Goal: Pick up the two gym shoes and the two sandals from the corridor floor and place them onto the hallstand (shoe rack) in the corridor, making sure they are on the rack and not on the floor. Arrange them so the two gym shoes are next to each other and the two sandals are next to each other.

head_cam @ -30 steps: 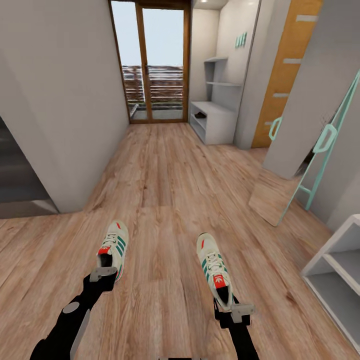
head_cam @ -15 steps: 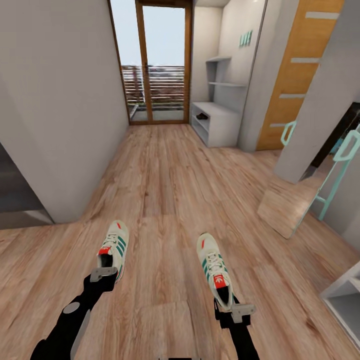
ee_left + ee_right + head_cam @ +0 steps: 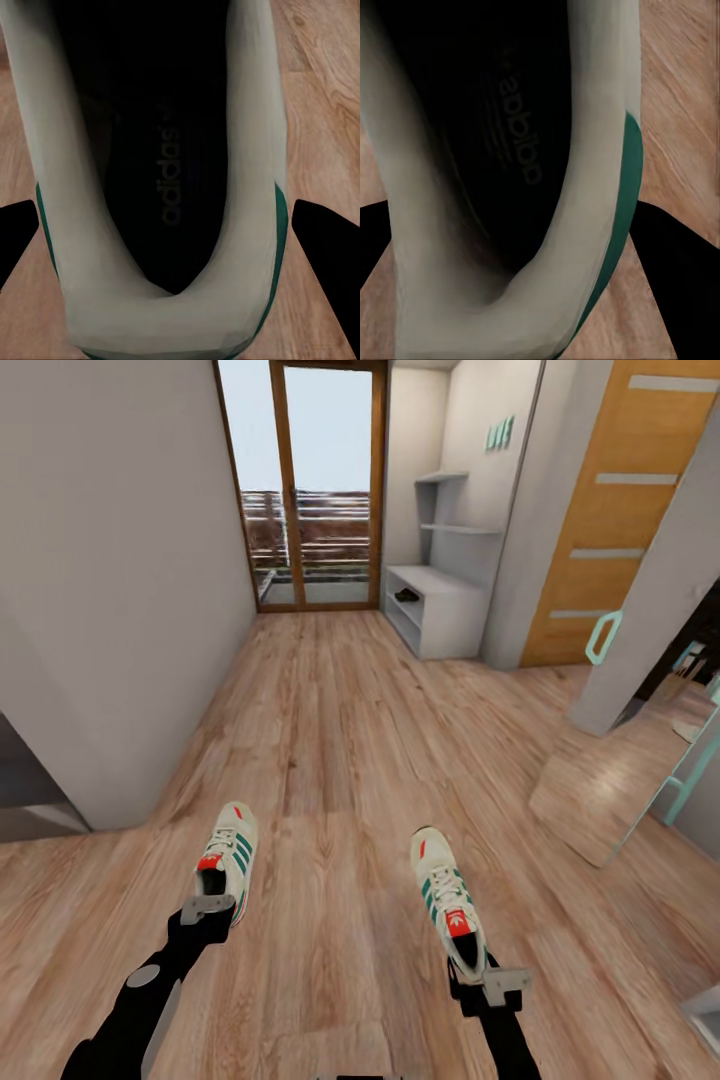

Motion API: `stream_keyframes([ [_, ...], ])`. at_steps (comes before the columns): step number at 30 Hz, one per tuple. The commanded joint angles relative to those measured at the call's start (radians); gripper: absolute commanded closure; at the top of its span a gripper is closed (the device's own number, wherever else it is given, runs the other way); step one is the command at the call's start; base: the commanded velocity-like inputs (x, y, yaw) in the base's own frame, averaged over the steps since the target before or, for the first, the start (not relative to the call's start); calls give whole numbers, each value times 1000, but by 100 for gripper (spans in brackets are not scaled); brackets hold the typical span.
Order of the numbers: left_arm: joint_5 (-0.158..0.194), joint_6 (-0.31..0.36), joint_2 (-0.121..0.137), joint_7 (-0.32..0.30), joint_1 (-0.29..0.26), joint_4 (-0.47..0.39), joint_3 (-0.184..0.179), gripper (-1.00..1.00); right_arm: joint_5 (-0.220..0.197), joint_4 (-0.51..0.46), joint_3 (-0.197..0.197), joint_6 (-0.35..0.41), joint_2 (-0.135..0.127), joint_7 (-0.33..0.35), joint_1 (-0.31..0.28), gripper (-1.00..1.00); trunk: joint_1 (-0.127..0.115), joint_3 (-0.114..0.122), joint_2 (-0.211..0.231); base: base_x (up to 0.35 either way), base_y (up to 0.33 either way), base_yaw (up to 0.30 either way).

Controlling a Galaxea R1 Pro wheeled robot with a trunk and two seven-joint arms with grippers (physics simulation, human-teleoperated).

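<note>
Both gym shoes are held above the corridor floor (image 3: pixel 330 740). My left gripper (image 3: pixel 208 908) is shut on the heel of the left gym shoe (image 3: pixel 228 855), toe pointing ahead. My right gripper (image 3: pixel 492 982) is shut on the heel of the right gym shoe (image 3: pixel 446 898). In the left wrist view black fingers (image 3: pixel 326 240) flank the shoe's heel opening (image 3: pixel 157 172). The right wrist view has the other shoe's heel (image 3: pixel 502 150) between the fingers (image 3: pixel 679 270). The hallstand (image 3: pixel 445 610) stands far ahead on the right. A small dark flat thing (image 3: pixel 405 596), perhaps a sandal, lies on it.
A glass door (image 3: pixel 310 490) closes the corridor's far end. A grey wall corner (image 3: pixel 120 660) juts in on the left. On the right are a wooden door (image 3: pixel 610 510), a leaning teal-framed mirror (image 3: pixel 610 780) and a white shelf corner (image 3: pixel 705 1005).
The camera has moved forward along the corridor; the white shelf unit at right has slid almost out of view. Both shoes stay gripped; the right one has shifted slightly rightward.
</note>
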Motion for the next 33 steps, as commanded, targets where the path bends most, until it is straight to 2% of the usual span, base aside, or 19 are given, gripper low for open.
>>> stream_keyframes([
  [1, -9, 4, -1, -7, 0, -2, 4, 100, 12, 1, -20, -1, -5, -9, -1, 100, 0, -1, 0, 338, 1, 0],
  [3, -9, 4, -1, -6, 0, -2, 4, 100, 12, 1, -60, -1, -9, -9, -1, 100, 0, -1, 0, 338, 1, 0],
  [4, -9, 4, -1, -6, 0, -2, 4, 100, 12, 1, -110, -1, -12, -8, -1, 100, 0, -1, 0, 338, 0, 0],
  [7, -8, 4, -1, -6, 0, -2, 4, 100, 13, 1, -140, -1, -11, -6, -1, 100, 0, -1, 0, 338, 0, 0],
  [20, -8, 4, -1, -6, 0, -2, 4, 100, 19, 2, -149, -1, -4, -3, -1, 100, 0, -1, 0, 339, 0, 5],
  [33, -8, 4, -1, -6, 0, -2, 4, 100, 18, 2, -149, -1, -4, -4, -1, 100, 0, -1, 0, 339, 0, 180],
])
